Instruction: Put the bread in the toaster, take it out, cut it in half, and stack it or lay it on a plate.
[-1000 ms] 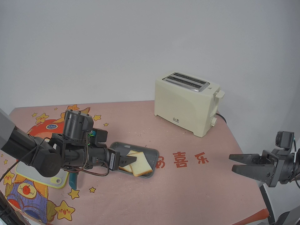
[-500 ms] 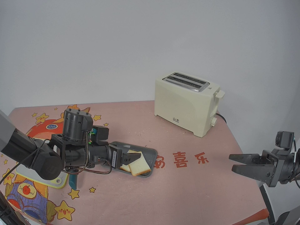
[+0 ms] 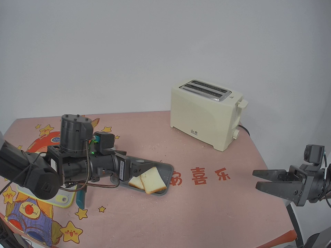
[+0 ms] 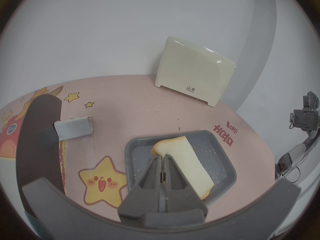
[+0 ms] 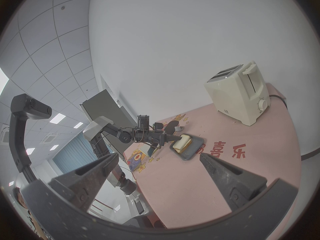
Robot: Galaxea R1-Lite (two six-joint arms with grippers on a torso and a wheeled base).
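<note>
L gripper (image 4: 163, 158) open above bread (image 4: 188, 162), 2nd slice (image 3: 135, 182) half-hidden

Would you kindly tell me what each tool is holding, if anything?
The left tool is open and holds nothing, over the grey rectangular tray. The right tool is open and holds nothing.

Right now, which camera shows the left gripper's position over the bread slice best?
The left wrist view: the left gripper is just above the edge of the bread slice over the grey tray. The head view shows it side-on, the gap hard to make out; the right wrist view shows it far off and small.
</note>
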